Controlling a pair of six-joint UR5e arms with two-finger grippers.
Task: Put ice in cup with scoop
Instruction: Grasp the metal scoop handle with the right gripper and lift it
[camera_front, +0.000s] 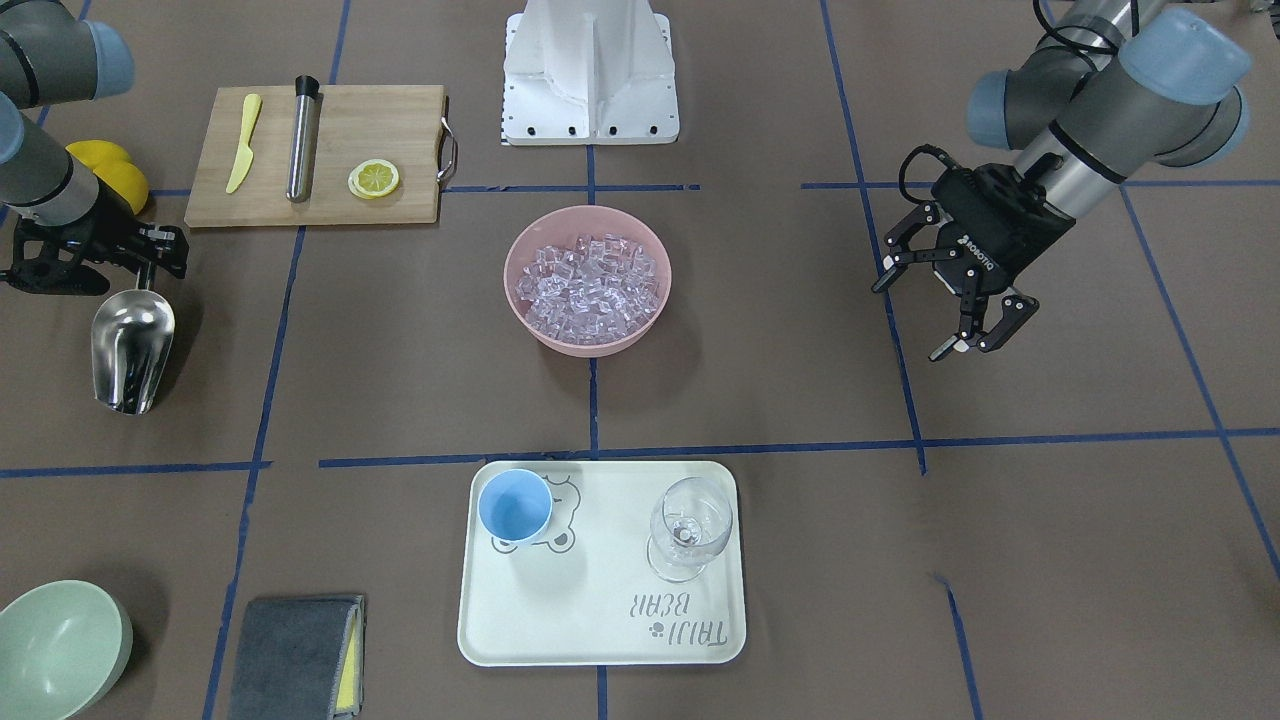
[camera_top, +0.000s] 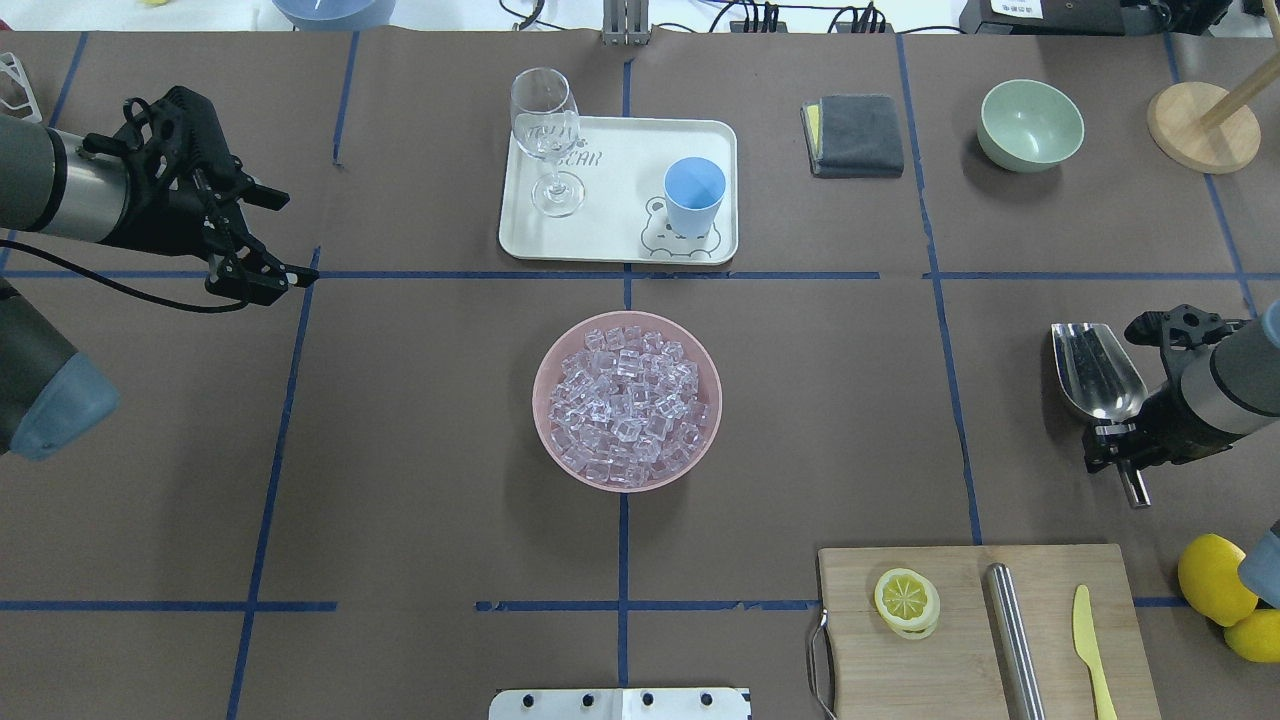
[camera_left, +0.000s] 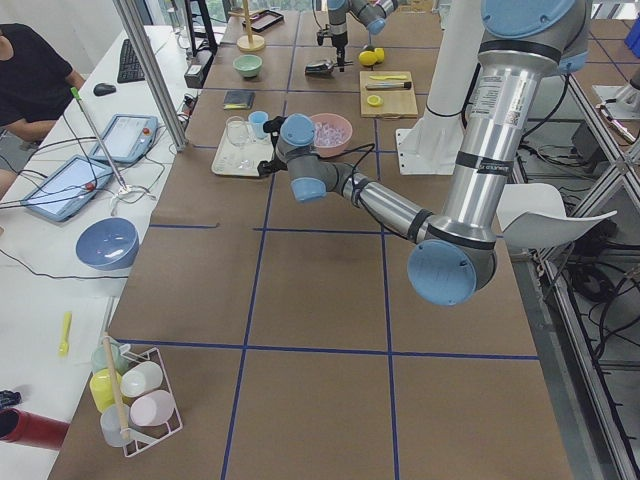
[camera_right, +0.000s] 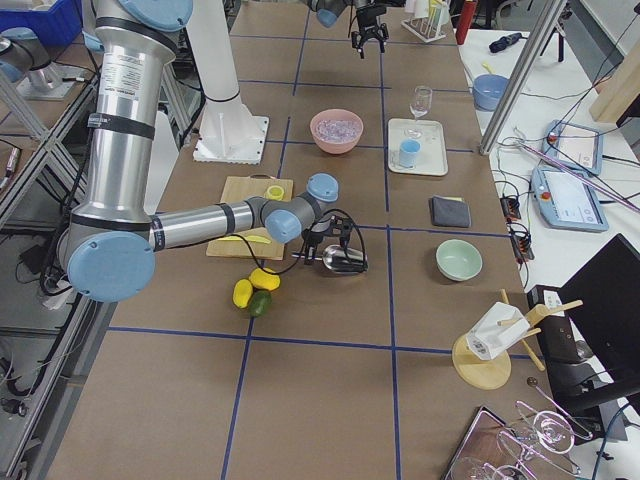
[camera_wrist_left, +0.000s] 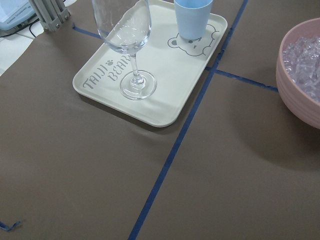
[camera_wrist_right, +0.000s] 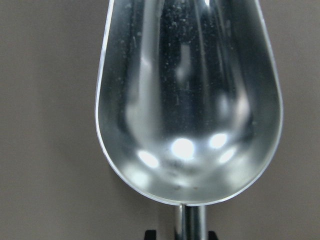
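Right arm's fingers (camera_wrist_right: 150, 235) are closing on the scoop (camera_top: 1097, 372) by its handle at the right side of the desk (camera_top: 400, 450), trough pointing away from the robot, while the ice (camera_top: 625, 400) is sitting in the pink bowl (camera_top: 627, 484) at centre, to the scoop's left; left arm's fingers (camera_front: 1005, 318) are hanging spread.

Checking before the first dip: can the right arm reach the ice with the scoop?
Probably yes: the right gripper is closing on the scoop by its handle, and nothing stands on the table between it and the ice.
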